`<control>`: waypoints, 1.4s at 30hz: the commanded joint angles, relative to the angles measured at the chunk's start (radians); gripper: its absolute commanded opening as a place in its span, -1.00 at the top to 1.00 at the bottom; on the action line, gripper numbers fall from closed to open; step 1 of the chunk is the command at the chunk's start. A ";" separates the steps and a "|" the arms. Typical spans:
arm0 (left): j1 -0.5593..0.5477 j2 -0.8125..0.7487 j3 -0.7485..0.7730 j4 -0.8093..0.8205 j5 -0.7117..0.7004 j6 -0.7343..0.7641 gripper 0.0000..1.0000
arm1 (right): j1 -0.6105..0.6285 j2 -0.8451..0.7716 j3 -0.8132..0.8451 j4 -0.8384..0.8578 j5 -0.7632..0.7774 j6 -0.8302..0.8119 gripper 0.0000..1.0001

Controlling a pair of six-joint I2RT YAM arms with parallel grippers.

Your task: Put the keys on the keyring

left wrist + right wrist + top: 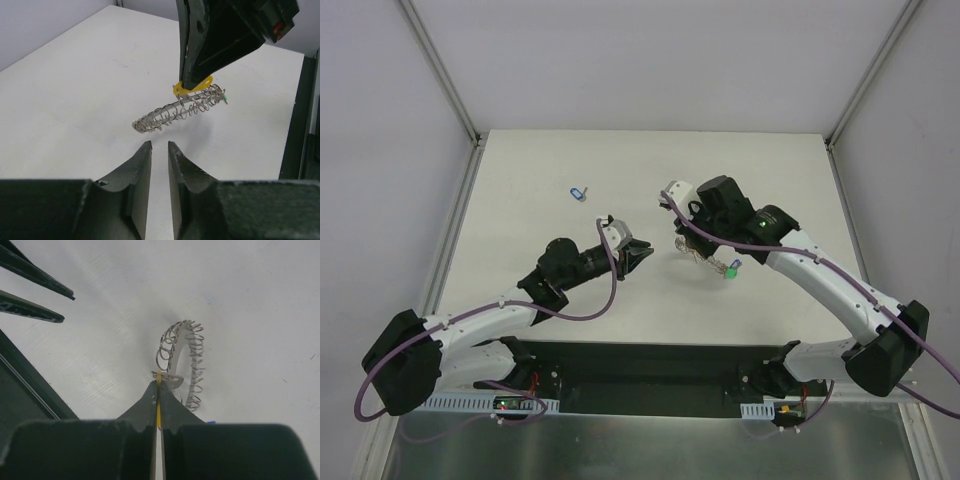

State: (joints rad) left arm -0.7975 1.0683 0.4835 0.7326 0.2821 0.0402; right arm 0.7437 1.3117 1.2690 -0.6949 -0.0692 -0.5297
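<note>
Counter (520,180) doesn't carry it all. We see the right jaws clamped on the yellow key (200,85), which touches the keyring (172,114) above counter centre; left jaws, at its 9 o'clock, stand slightly parted, empty. Blue key (578,192) lies at 10 o'clock, well apart.

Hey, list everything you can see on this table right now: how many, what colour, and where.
keyring: one, grey coiled metal, at the right gripper's tip, above mid-table.
yellow key: one, yellow head, pinched in the right gripper, against the keyring.
green key: one, green head, at the keyring's end nearest the right arm; cannot tell if it is threaded on.
blue key: one, blue head, lying alone on the table beyond the left gripper.
blue piece: one, beside the green key; too small to identify.
table: one, white.
left gripper: one, black, slightly open, empty, facing the keyring.
right gripper: one, black, shut on the yellow key.
</note>
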 commanded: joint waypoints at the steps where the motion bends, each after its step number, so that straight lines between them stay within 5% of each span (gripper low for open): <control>1: 0.003 0.044 0.021 0.021 0.049 -0.026 0.55 | 0.003 -0.043 0.044 0.015 -0.031 -0.001 0.98; 3: 0.003 0.076 0.050 0.021 0.075 -0.031 0.35 | 0.003 -0.042 0.046 0.015 -0.029 0.000 0.98; 12: -0.019 0.180 0.127 0.031 0.117 -0.031 0.07 | 0.013 -0.042 0.067 0.014 -0.024 0.017 0.97; 33: -0.039 0.259 0.152 0.083 0.112 0.032 -0.22 | 0.086 -0.015 0.109 0.023 0.020 0.092 0.97; 38: -0.039 0.239 0.135 0.083 0.118 0.049 -0.18 | 0.098 -0.011 0.116 0.026 0.014 0.103 0.98; 42: -0.039 0.245 0.139 0.083 0.095 0.053 0.16 | 0.109 -0.009 0.125 0.025 0.011 0.106 0.98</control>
State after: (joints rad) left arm -0.8257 1.3418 0.6228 0.7574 0.3691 0.0723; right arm 0.8375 1.3094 1.3262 -0.7017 -0.0647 -0.4480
